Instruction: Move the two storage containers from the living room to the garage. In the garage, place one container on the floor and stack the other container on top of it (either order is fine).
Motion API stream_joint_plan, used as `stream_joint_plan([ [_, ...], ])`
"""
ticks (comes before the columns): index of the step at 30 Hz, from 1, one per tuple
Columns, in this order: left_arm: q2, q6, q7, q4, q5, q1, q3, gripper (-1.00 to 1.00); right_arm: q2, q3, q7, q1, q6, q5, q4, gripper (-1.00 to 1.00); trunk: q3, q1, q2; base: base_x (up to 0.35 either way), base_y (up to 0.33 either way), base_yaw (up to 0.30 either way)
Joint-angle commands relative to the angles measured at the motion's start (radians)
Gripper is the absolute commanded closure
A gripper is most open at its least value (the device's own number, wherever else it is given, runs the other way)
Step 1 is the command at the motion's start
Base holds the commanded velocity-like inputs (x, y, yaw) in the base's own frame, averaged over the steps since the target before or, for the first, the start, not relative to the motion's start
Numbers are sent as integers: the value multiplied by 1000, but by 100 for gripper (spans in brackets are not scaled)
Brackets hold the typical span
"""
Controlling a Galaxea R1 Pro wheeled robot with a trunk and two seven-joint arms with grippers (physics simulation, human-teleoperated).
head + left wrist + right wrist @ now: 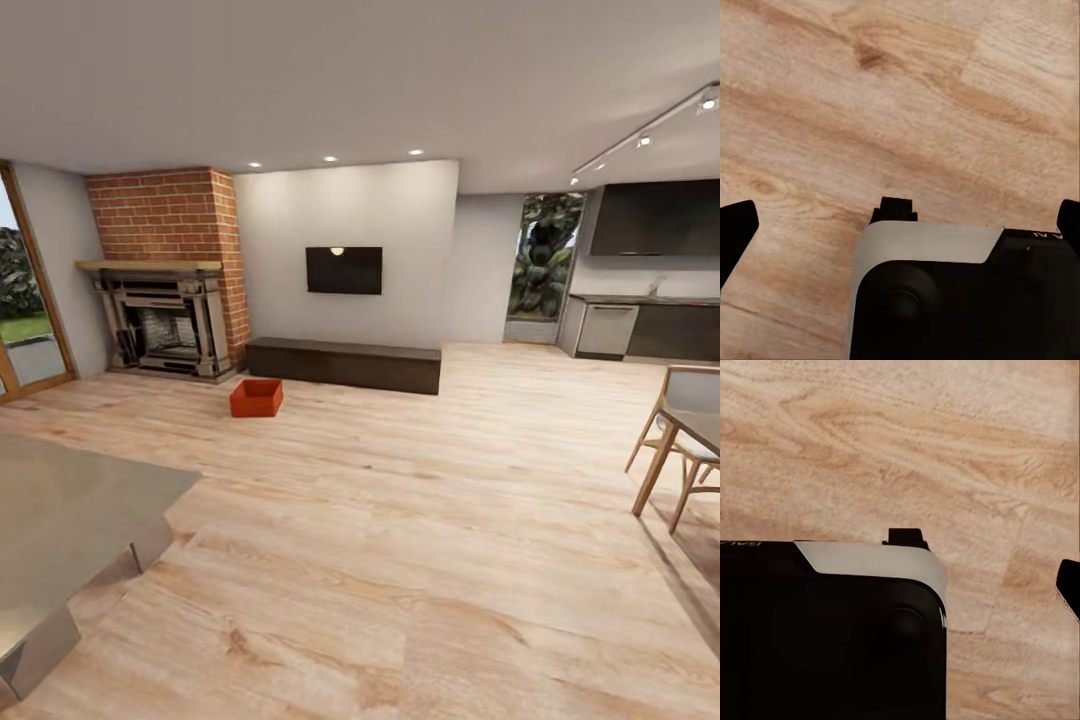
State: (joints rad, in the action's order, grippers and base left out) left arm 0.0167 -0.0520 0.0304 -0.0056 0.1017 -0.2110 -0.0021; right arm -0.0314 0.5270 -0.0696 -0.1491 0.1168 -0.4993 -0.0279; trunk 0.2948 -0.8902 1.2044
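One orange-red storage container sits on the light wood plank floor of the living room, far ahead and left of centre, in front of the brick fireplace and the end of the long dark cabinet. It stands upright and open-topped, with nothing touching it. In the left wrist view my left gripper points down at the wood floor, its black fingertips wide apart with nothing between them. In the right wrist view my right gripper also hangs over the floor; one fingertip shows at the picture's edge.
A grey table stands close at my left. A wooden chair and table stand at the right. A wall TV hangs above the cabinet. Kitchen counters lie far right, a glass door far left. My own base shows below both wrists.
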Motion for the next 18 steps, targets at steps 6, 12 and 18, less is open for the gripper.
stream_joint_plan([
  [6,0,-3,0,1,10,-1,-1,-100,-1,8,-1,-1,7,-8,-3,-100,1,-1,1,321,0,0],
  [12,-1,-3,0,1,10,-1,-1,-100,-1,8,-1,-1,7,-8,-3,-100,1,-1,1,321,0,0],
  [18,0,-3,0,1,10,-1,-1,-100,-1,8,-1,-1,8,-8,-3,-100,1,-1,1,321,0,0],
])
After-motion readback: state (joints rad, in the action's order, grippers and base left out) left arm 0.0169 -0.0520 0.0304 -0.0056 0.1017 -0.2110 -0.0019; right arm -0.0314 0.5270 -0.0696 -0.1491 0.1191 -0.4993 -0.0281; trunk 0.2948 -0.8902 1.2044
